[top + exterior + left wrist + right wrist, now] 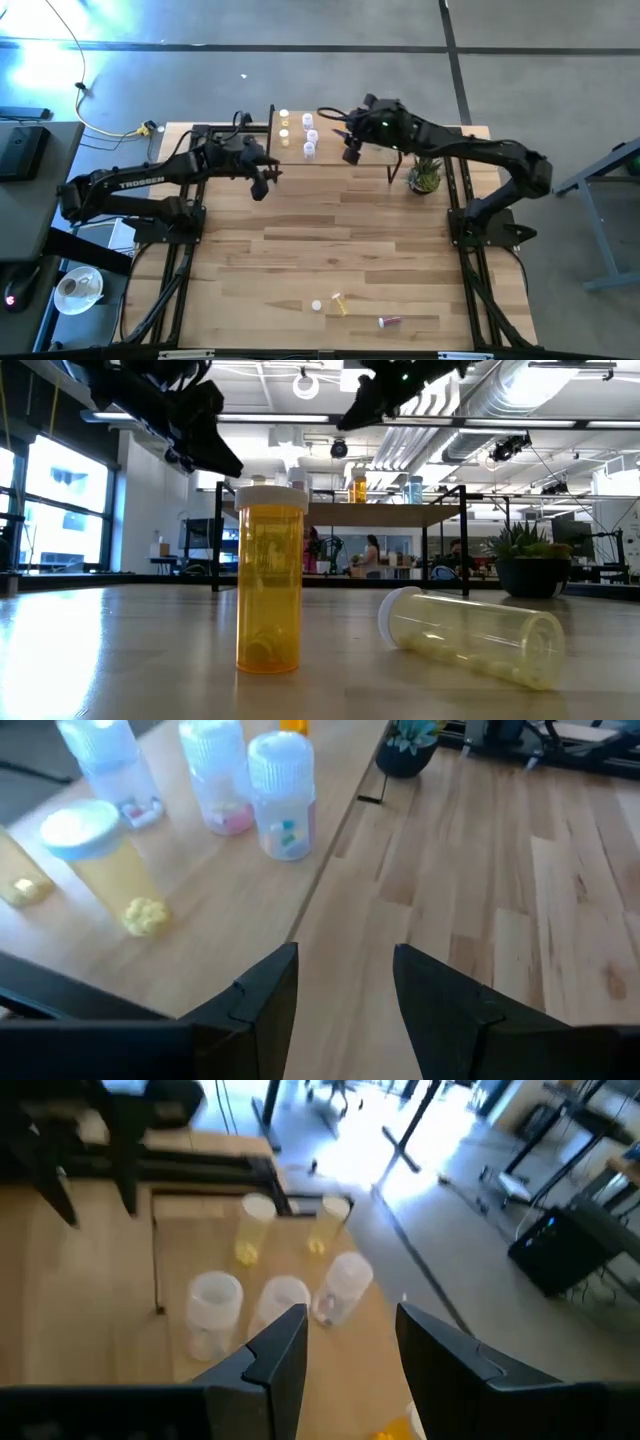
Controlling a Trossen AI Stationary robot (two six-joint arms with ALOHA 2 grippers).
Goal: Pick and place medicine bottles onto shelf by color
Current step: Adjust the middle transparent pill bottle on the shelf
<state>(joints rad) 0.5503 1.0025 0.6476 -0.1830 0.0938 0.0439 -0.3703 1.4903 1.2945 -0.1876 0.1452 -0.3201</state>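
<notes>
Right end effector hovered empty, fingers apart, above the shelf at upper centre, beside the clear bottles; descending carelessly, it risked toppling them.

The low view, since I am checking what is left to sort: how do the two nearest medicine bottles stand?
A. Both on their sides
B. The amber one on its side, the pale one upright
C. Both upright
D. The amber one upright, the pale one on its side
D: the amber bottle stands upright with its white cap on top, and the pale bottle lies on its side on the table.
</notes>
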